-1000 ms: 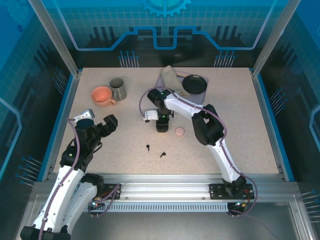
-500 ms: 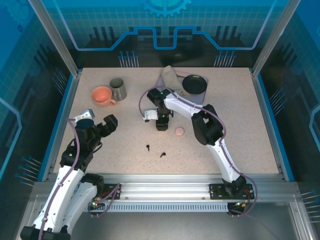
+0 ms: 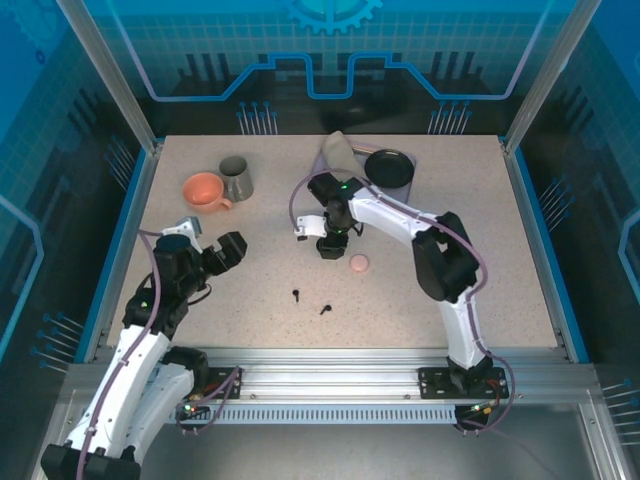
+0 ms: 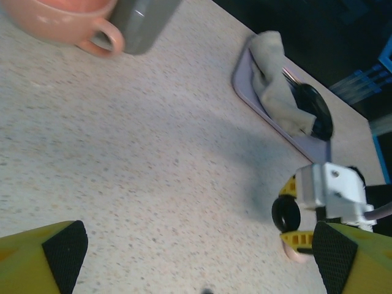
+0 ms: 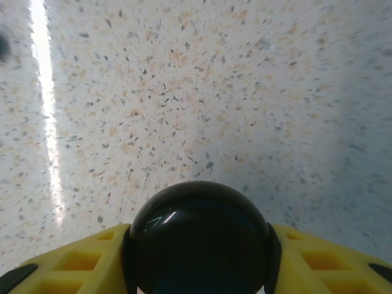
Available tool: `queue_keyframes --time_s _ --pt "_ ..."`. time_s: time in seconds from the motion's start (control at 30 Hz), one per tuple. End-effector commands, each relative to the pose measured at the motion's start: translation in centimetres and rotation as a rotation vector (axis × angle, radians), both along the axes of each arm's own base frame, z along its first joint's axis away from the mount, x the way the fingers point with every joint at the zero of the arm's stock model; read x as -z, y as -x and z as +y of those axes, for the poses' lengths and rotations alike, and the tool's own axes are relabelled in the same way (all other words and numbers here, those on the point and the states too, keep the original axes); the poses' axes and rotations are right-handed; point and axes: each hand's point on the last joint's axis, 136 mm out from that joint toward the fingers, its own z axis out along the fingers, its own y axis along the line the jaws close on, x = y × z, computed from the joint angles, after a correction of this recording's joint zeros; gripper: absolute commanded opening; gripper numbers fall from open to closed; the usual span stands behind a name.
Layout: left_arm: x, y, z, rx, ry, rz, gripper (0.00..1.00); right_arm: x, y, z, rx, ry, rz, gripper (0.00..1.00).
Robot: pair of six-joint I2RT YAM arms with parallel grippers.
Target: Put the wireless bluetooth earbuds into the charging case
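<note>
- Right pincer: clenched on the round black case, yellow fingers hugging both flanks of the glossy dome.
- Left pincer: released, pads wide apart, nothing between them. It hangs over bare surface, well apart from the case.
- Task's things: left black earbud and right black earbud lie loose on the surface, nearer the arm bases than the held case. The pink case sits just beside the right pincer.
- Step in hand, as I read it: securing the case for loading.
- To do it well: grip across the widest part, since the slick dome could squirt out. Keep it level, and leave the free pincer for the lid or an earbud.
- Hard to make out: no lid seam or hinge shows, so open or closed cannot be told, nor whether the case touches the surface.
- The earbuds' stem direction is too small to read. Pale earbuds I cannot pick out.
</note>
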Motion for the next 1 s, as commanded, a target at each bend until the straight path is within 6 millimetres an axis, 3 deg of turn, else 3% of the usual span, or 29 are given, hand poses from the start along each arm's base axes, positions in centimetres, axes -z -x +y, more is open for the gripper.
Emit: queue_keyframes --time_s 0.0,0.3,0.5,0.7,0.97 --pt "-1.5 -0.2 -2.8 0.16 0.076 -0.045 0.96 -3.9 0.2 -0.1 0.027 -0.126 -0.068 0.51" --pt "-5.5 -1.3 -8.5 0.438 0.319 -0.103 0.91 -10.9 4.2 -2.1 0.033 -0.36 -0.21 0.52" --pt "-7.8 -0.8 -13.2 0.625 0.4 -0.11 0.89 -14.2 6.6 -2.8 0.018 -0.474 -0.256 0.52" --pt "-9.3 0.5 -18.2 0.788 0.365 -0.103 0.85 -16.4 8.1 -3.3 0.021 -0.541 -0.281 0.51" --pt "-9.3 0.3 -21.8 0.869 0.35 -0.08 0.8 -17.2 9.1 -4.0 0.032 -0.559 -0.299 0.51"
